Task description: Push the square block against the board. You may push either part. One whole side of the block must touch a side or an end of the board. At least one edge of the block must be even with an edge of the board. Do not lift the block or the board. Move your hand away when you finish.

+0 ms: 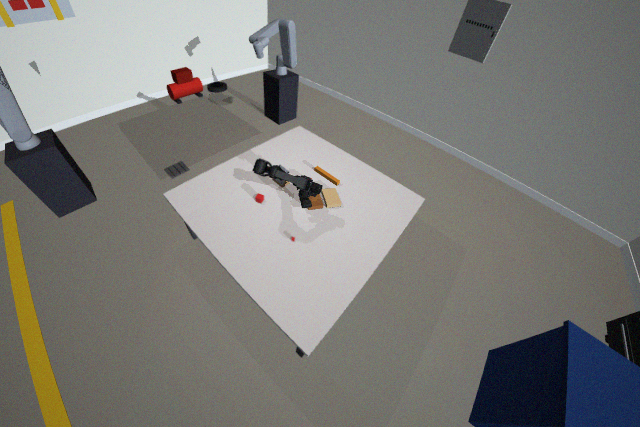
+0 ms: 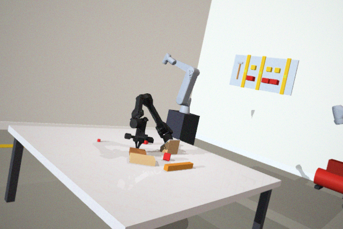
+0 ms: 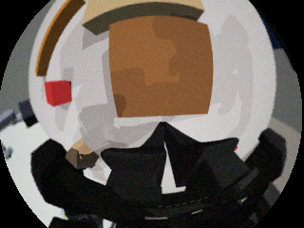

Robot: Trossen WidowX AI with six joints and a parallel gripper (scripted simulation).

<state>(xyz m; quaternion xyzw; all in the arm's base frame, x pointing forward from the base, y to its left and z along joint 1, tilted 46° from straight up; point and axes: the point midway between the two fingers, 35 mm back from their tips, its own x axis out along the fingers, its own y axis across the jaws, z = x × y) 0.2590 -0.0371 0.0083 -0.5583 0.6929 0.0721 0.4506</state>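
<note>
The brown square block (image 1: 314,202) (image 2: 137,150) (image 3: 161,66) lies flat on the table beside the light tan board (image 1: 332,198) (image 2: 142,159) (image 3: 147,8). Their facing sides look nearly parallel and very close; whether they touch is unclear. In the wrist view the board reaches past the block on the left, while on the right the block's edge is near the board's end, slightly beyond it. My gripper (image 2: 137,147) (image 3: 162,124) is shut and empty, pointing down at the block's side away from the board. Contact with the block is unclear.
An orange bar (image 1: 326,175) (image 2: 178,166) (image 3: 56,40) and a red cube (image 2: 166,156) (image 3: 58,92) lie to one side. A brown-and-tan piece (image 2: 173,147) stands near the arm's base. Another red cube (image 1: 260,198) and a tiny red piece (image 1: 293,238) (image 2: 98,140) lie farther off.
</note>
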